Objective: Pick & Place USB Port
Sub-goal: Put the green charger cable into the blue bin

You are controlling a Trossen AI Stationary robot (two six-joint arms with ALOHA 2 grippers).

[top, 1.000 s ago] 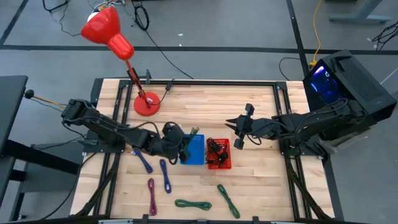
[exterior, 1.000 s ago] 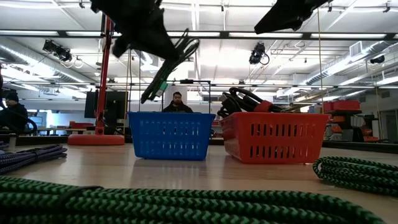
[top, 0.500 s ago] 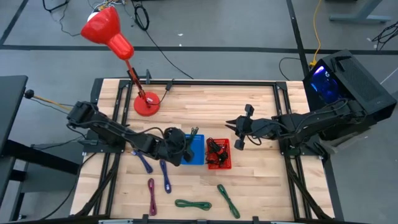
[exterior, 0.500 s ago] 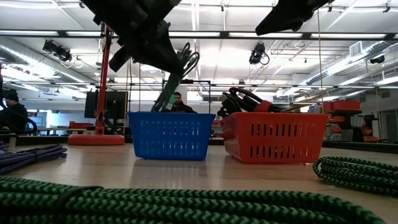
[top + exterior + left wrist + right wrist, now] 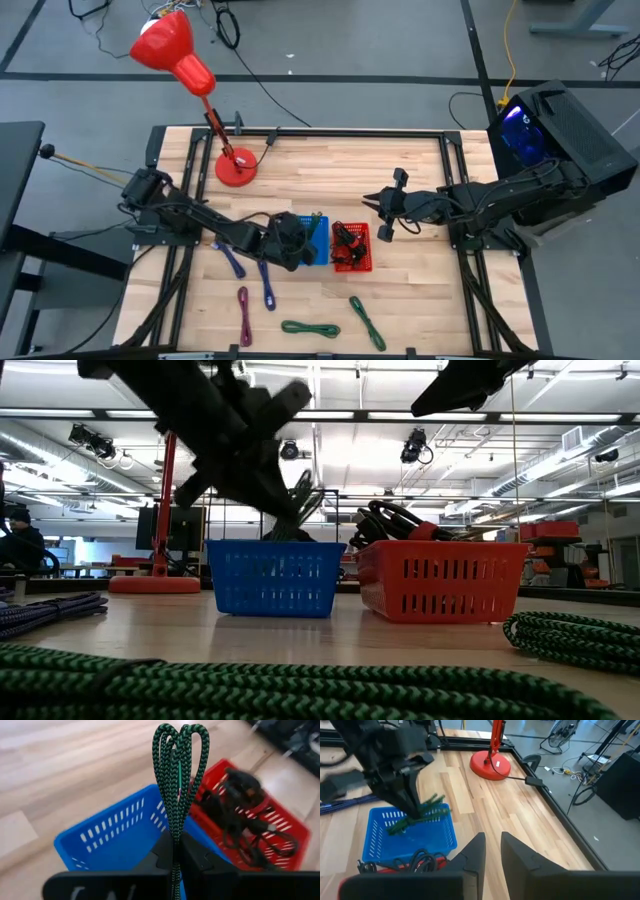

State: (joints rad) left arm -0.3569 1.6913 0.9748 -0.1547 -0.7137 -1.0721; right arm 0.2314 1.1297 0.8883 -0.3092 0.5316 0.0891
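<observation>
My left gripper [image 5: 292,240] is shut on a bundled green braided cable [image 5: 179,780] and hangs over the blue basket [image 5: 313,243]. The right wrist view shows that cable [image 5: 417,813] slanting across the basket [image 5: 410,837] under the left gripper [image 5: 400,785]. In the low view the cable [image 5: 300,500] dips behind the basket's rim [image 5: 275,545]. The red basket [image 5: 351,248] stands right of the blue one and holds black cables. My right gripper [image 5: 380,213] hovers open to the right of the red basket, touching nothing. My left gripper pinches the green cable bundle [image 5: 175,827] between its two fingers, several strands together, the fingers lying along the bundle. The looped end [image 5: 181,740] sticks out past the fingertips. It comes from above, slanting toward the table's right. The cable's low end [image 5: 395,827] reaches inside the blue basket.
The red lamp's base [image 5: 237,165] stands at the far left. Loose cables lie near the front edge: blue ones [image 5: 232,262] [image 5: 267,285], a purple one [image 5: 244,315] and green ones [image 5: 310,327] [image 5: 367,322]. Bare wood lies beyond the baskets.
My left gripper has moved down over the blue basket, staying shut on the green cable. The cable, which stood above the basket's rim, has tipped and sunk so that it now dips into the basket. My right arm has kept still.
</observation>
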